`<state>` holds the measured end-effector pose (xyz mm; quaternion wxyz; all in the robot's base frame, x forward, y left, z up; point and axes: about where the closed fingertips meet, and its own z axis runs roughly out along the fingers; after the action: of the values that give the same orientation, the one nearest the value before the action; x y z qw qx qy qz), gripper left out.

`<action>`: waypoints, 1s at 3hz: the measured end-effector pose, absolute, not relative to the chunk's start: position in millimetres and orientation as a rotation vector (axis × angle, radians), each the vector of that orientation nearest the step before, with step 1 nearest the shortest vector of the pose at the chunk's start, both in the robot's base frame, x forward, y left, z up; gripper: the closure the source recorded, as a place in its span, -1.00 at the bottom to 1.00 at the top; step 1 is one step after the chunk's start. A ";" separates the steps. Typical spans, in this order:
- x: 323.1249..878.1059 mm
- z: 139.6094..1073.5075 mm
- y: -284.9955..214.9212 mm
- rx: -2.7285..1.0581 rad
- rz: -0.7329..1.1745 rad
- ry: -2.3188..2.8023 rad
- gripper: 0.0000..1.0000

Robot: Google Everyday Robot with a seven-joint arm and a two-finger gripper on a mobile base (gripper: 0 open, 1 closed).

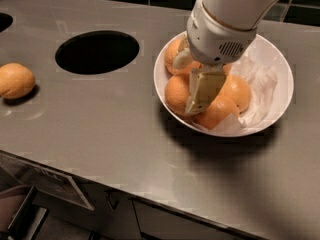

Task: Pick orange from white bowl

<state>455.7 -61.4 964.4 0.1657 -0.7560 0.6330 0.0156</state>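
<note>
The gripper (199,98) is down in the white bowl (283,91) at the right middle, among the fruit. I cannot tell if it is gripping. The orange (173,59) sits at the bowl's upper left, touching the gripper's side

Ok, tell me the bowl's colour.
The bowl is glossy white, camera view; gripper sits among its oranges.

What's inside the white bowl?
Inside the white bowl are at least four oranges on crumpled white paper, with the gripper down among them. The gripper covers the middle, so anything beneath it is hidden.
</note>
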 end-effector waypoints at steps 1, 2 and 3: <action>460.8 962.6 -59.8 -2.162 0.052 1.798 -0.36; 464.5 961.6 -57.3 -2.171 0.055 1.792 -0.38; 467.0 959.1 -55.8 -2.178 0.061 1.790 -0.38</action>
<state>467.0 -55.8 959.1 0.1604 -0.7624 0.6266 0.0214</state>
